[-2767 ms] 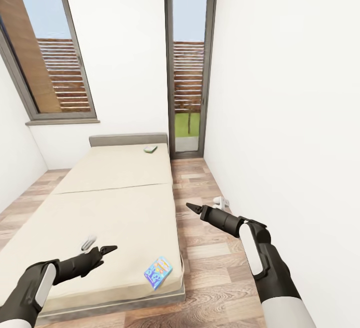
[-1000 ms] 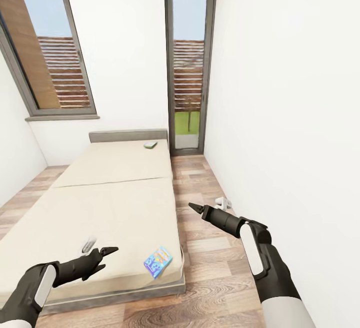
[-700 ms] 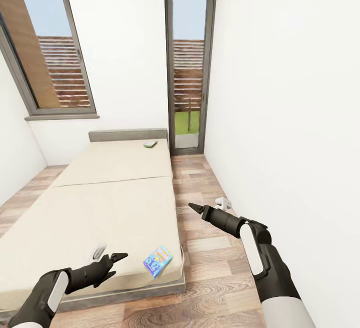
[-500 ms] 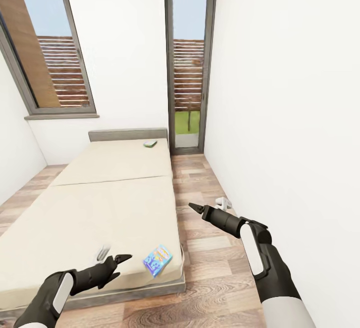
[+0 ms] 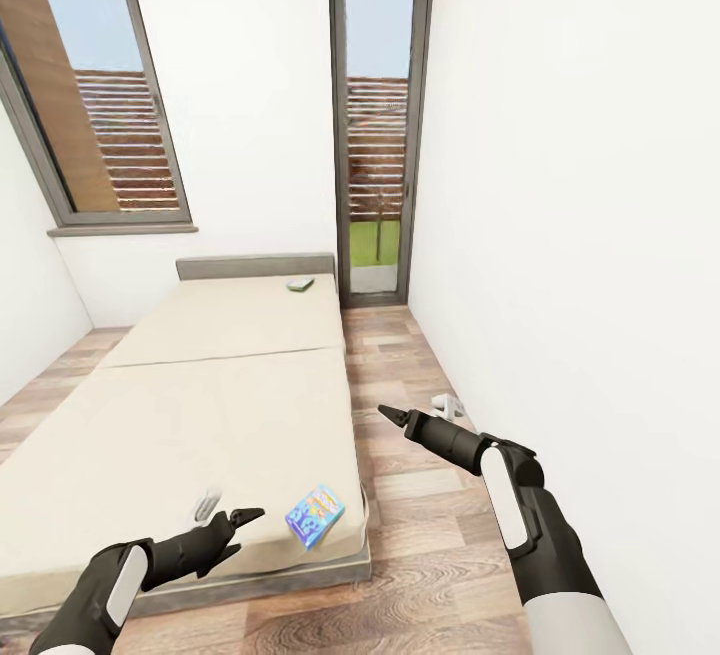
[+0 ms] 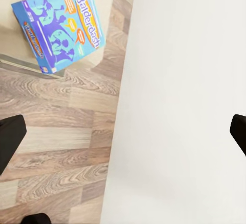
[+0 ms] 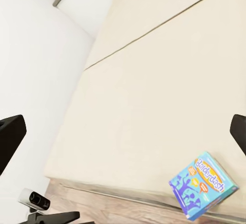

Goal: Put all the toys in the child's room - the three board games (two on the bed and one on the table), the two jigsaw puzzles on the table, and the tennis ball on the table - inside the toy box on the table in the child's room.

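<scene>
One blue board game [image 5: 315, 514] lies flat, angled across the bed's [image 5: 200, 405] corner.

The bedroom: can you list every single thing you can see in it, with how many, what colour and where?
Bed: one, beige pads, grey headboard and frame, left of the room.
Blue board game: one, near corner of the bed.
White-and-green board game: one, by the headboard.
Window: one, grey frame, above the bed.
Glass door: one, grey frame, far wall.
Floor: wood planks, right of the bed.
Left gripper: black, over the bed's near edge, jaws open.
Right gripper: black, above the floor.
</scene>
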